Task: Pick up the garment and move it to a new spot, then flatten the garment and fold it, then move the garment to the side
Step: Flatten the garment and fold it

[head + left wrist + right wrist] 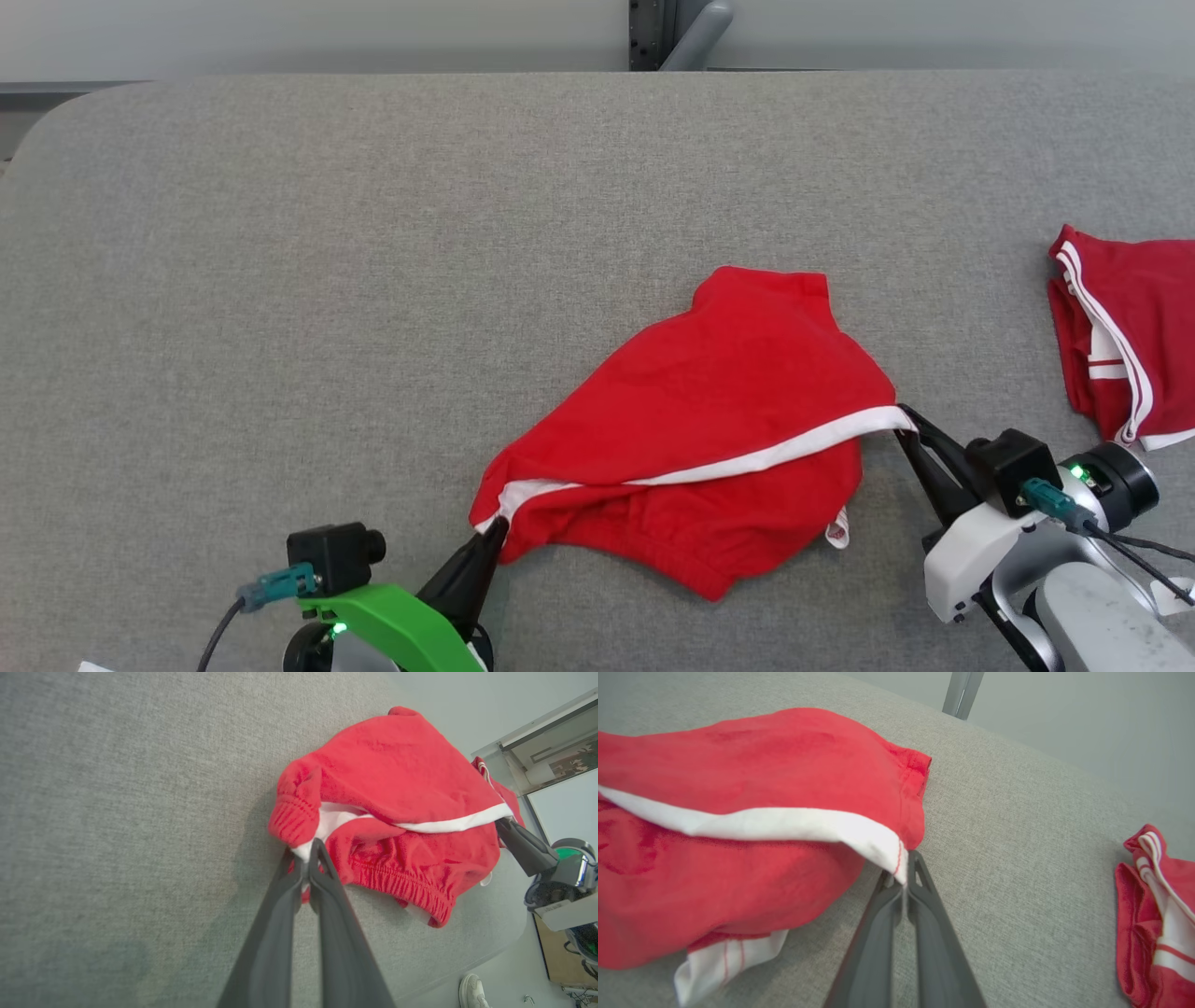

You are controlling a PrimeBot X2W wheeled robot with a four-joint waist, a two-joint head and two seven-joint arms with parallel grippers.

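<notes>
Garment: the red shorts (709, 411) lie crumpled on the grey surface (373, 280), near the front edge and a little right of the middle. A white stripe (747, 457) runs across them from one gripper to the other.
Left gripper: the left gripper (492, 534) has its jaws closed on the left end of the shorts, where the stripe meets the red cuff. The left wrist view shows the white cloth pinched between the two fingertips (312, 858).
Right gripper: the right gripper (904, 415) has its jaws closed on the right end of the stripe, at the hem corner. The right wrist view shows this white corner caught between the tips.
Why held so: I think the two grips sit at opposite ends of one edge so that the cloth hangs spread between them when lifted and does not bunch.
Stage: the shorts rest on the surface, so the pick-up seems only begun; flattening and folding are not yet done.
Other cloth: a second red garment (1120, 336) with white stripes lies well apart at the right edge, and nothing touches it.
Risk: both grips take very little cloth, so a corner could slip out during the lift.
</notes>
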